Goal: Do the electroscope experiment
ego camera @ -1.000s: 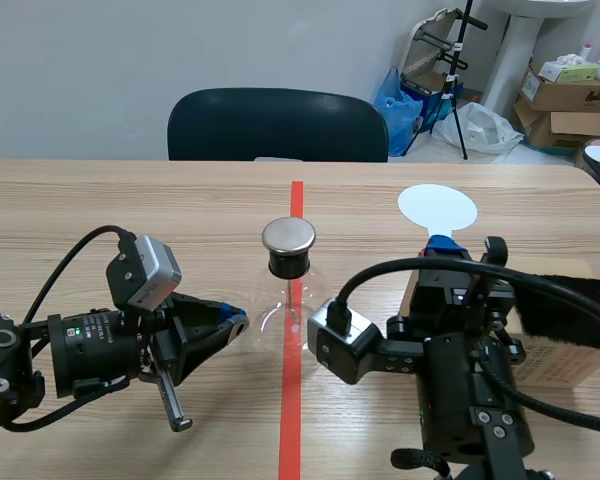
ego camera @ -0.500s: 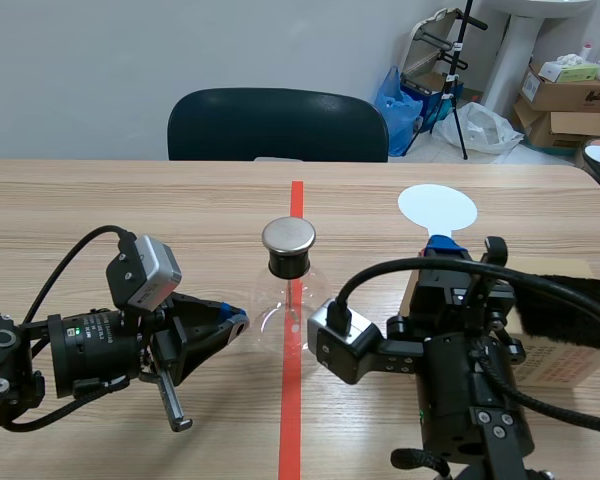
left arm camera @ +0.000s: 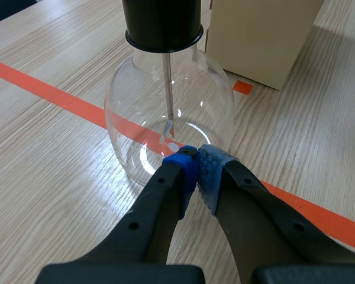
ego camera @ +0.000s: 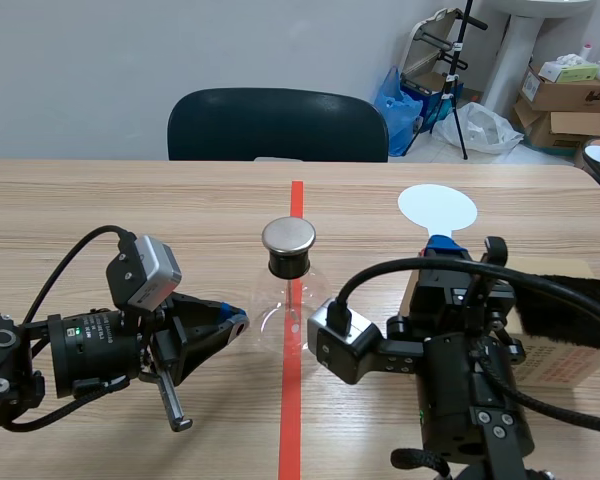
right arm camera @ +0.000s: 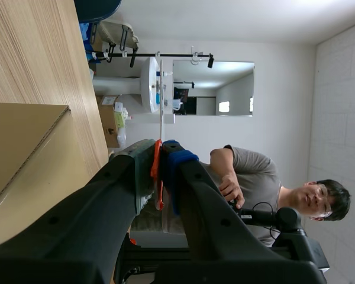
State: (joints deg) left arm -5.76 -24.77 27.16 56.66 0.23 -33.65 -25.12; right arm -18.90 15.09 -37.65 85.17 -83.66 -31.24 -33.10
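Note:
The electroscope (ego camera: 288,290) is a clear round flask with a black stopper and a metal cap (ego camera: 288,236), standing on the red tape line at mid table. My left gripper (ego camera: 235,322) lies low just left of it, shut on nothing. In the left wrist view the fingertips (left arm camera: 196,161) meet right at the base of the flask (left arm camera: 168,118), with the thin rod (left arm camera: 168,89) inside. My right gripper (ego camera: 440,245) is raised and shut on a paddle with a white disc (ego camera: 437,208). The right wrist view gives the paddle's orange handle (right arm camera: 156,171) edge-on between the pads.
A tan cardboard box (ego camera: 570,365) with a black fur cloth (ego camera: 570,308) on it sits at the right, beside my right arm. The box (left arm camera: 260,35) stands to the right of the flask. A dark chair (ego camera: 278,125) stands across the table. A person (right arm camera: 248,177) is beyond.

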